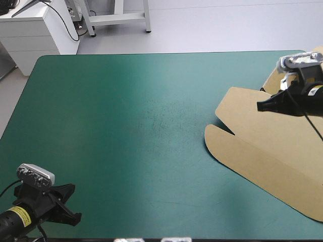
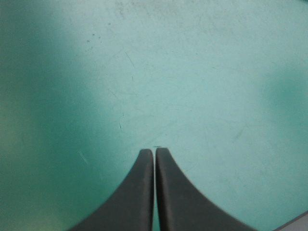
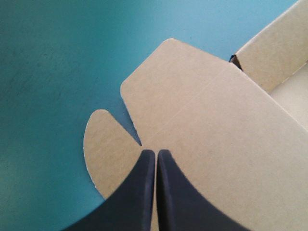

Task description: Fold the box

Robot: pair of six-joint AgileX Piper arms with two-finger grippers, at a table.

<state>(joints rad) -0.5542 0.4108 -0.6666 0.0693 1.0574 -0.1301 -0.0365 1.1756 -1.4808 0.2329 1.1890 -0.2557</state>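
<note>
Left gripper [image 1: 73, 204] [image 2: 154, 150]: fingers pressed together into one pointed arch, holding nothing. Only bare teal-green cover [image 1: 126, 126] [image 2: 192, 72] under and ahead of the tips, lightly scuffed. Sits low at the near left corner of the table, well apart from the box.

Right gripper [image 1: 260, 106] [image 3: 156, 151]: fingers likewise together, a hairline slit between them, nothing visibly pinched. Positioned over the box [image 1: 262, 146] [image 3: 207, 120], tips pointing toward the table's middle. Contact with the board: cannot tell.

Box: brown, on the right side of the table, running off the high view's right edge. Broad flat panel directly under the right gripper's fingers. Just ahead of the tips, a V-shaped notch between two flaps: a small rounded flap [image 3: 103, 144] to one side, a larger rounded-corner flap [image 3: 168, 72] to the other, both lying flat on the cover. Faint crease line across the panel beside the fingers. Beyond the panel, farther from the tips, a raised wall [image 3: 274, 43] with a pale inner floor beside it.
</note>
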